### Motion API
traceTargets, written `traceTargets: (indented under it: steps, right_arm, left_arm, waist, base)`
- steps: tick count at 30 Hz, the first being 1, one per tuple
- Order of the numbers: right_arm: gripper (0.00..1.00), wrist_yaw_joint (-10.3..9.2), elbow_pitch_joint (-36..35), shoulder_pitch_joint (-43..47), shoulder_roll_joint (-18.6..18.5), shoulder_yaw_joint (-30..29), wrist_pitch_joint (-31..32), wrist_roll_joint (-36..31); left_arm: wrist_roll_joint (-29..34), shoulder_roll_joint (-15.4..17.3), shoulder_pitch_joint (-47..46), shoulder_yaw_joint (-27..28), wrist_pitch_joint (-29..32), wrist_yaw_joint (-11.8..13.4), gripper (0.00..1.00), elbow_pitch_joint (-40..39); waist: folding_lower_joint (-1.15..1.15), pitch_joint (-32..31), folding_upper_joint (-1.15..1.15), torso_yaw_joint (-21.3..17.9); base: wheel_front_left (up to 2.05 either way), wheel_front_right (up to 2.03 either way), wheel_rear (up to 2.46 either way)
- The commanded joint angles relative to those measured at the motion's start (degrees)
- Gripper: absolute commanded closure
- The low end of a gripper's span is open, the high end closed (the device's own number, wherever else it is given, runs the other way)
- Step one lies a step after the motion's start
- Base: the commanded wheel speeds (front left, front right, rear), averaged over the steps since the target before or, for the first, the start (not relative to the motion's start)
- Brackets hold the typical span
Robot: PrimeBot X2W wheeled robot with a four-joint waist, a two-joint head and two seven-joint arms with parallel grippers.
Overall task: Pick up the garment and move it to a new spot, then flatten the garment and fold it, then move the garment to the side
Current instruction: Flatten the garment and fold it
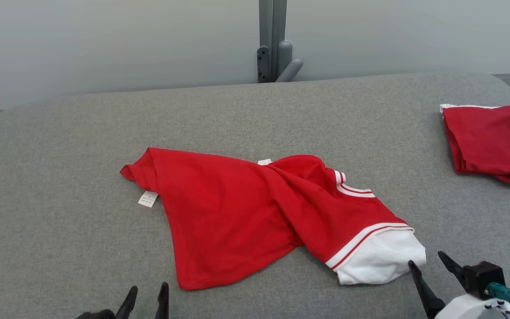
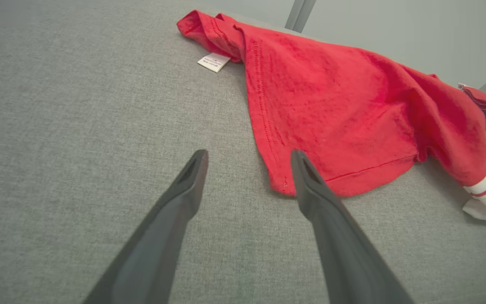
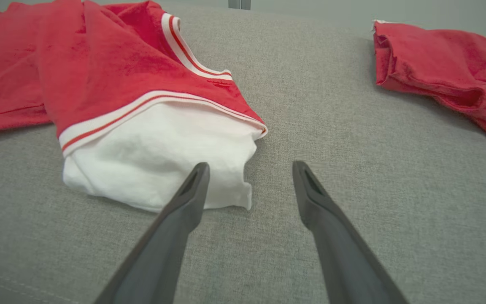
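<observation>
Seemingly pickup step: left hand [image 1: 148,287] and right hand [image 1: 425,257] gape empty, garment [image 1: 237,212] just ahead; next, pinch its edges.

- Grey padded surface [image 1: 60,199]: bare to the left of the crumpled red garment [image 1: 237,217], a wide lane from near edge to far edge.
- Far strip behind the garment: bare across the width.
- Right: open gap between the garment's white sleeve [image 1: 379,259] and the folded red cloth [image 1: 492,139] at far right.
- Near left: left gripper [image 1: 148,287], jaws apart, beside the garment's near hem corner.
- Near right: right gripper [image 1: 426,258], jaws apart, one finger at the sleeve's edge, the other over bare surface.
- Past the far edge, centre: grey post [image 1: 272,48] with bracket.
</observation>
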Motion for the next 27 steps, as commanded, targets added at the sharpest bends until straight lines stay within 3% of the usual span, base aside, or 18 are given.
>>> traceTargets:
  steps: [1, 6, 15, 26, 27]
  right_arm:
    - [0.0, -0.05, 0.4, -2.1, -0.2, 1.2, 1.1, 1.2]
    - [0.0, -0.05, 2.7, -6.1, -1.0, 5.5, 3.2, 3.4]
    - [0.0, -0.05, 6.4, -10.8, -0.9, 8.3, 0.9, 4.9]
    - [0.0, -0.05, 10.3, -14.6, 0.1, 11.5, -2.0, 5.8]
    - [0.0, -0.05, 10.5, -14.7, 0.2, 12.0, -2.2, 6.2]
  left_arm:
    - [-0.5, 0.2, -2.1, -0.9, 1.1, -0.2, 0.0, 0.1]
    - [-3.1, 0.1, -5.7, -3.3, 4.1, -0.2, 0.0, 1.5]
    - [-8.4, 1.2, -9.8, -8.1, 5.4, -0.2, 0.0, 3.4]
    - [-11.0, 2.8, -14.6, -12.3, 5.9, -0.2, 0.0, 11.7]
    - [-11.2, 2.9, -14.6, -12.5, 5.9, -0.2, 0.25, 12.2]
  waist:
    - [0.0, 2.4, 0.2, -0.1]
    - [0.0, 5.9, 0.2, 0.6]
    - [0.0, 9.0, 0.2, 0.9]
    - [0.0, 11.8, 0.2, -1.6]
    - [0.0, 11.8, 0.2, -1.7]
  base:
    - [0.0, 0.0, 0.0]
    - [0.0, 0.0, 0.0]
    - [0.0, 0.0, 0.0]
    - [0.0, 0.0, 0.0]
    - [0.0, 0.0, 0.0]
